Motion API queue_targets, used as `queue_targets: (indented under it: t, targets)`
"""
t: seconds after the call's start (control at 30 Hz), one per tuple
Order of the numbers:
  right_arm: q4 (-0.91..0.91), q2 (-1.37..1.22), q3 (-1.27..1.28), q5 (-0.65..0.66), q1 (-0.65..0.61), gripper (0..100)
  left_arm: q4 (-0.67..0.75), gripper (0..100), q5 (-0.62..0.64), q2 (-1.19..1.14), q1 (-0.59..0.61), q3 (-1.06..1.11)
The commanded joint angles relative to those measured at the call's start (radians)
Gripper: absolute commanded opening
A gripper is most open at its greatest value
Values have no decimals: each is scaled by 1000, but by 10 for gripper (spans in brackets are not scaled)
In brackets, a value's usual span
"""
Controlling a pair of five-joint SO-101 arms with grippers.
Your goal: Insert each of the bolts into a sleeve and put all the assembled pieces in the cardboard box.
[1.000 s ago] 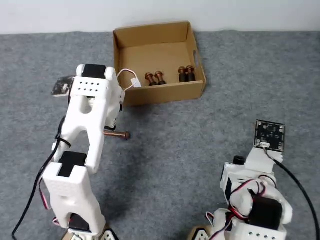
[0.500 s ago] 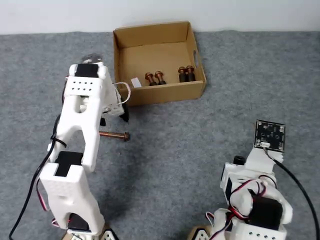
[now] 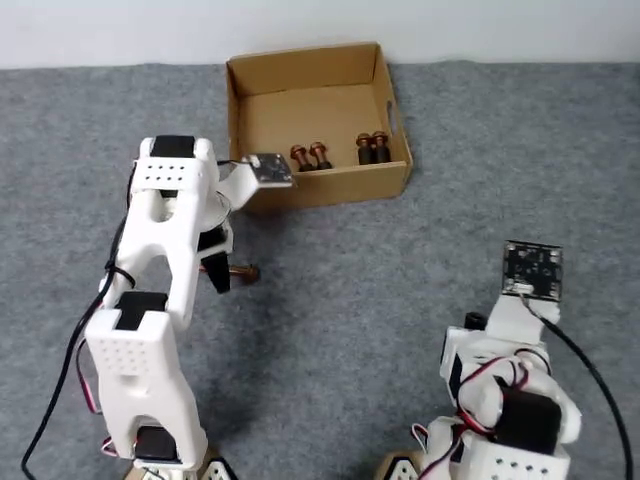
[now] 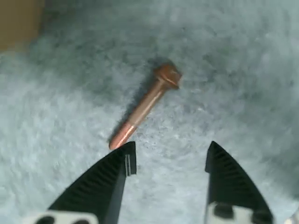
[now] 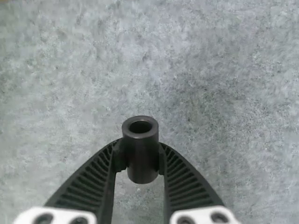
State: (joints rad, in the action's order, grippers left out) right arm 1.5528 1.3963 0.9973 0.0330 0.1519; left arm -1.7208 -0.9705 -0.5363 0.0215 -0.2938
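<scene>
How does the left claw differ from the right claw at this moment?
The left claw is open and empty; the right claw is shut on a black sleeve. The left claw hangs over a copper bolt lying on the carpet, not touching it; the right claw grips its part. Both are black and ribbed.

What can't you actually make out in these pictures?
- High view: the left arm covers most of the bolt; its head end peeks out.
- High view: the pieces in the cardboard box are too small to tell how deep each bolt sits.
- Left wrist view: the picture edge cuts the cardboard box to a corner.
- Right wrist view: the sleeve's hole is dark inside, depth unclear.
</scene>
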Motion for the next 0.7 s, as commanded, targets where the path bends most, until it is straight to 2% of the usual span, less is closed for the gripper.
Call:
queue_targets:
  t: [0.0,0.2,0.57,0.67]
  targets:
    - [-28,-1,3,51,7,9,77,243,-58,-8,9,-44]
    - [-21,105,12,54,8,9,196,243,-58,-37,-5,-44]
    - [-25,180,51,57,10,8,212,242,-91,-140,-63,-44]
    - [-27,180,54,71,10,8,252,198,-71,-173,-75,-44]
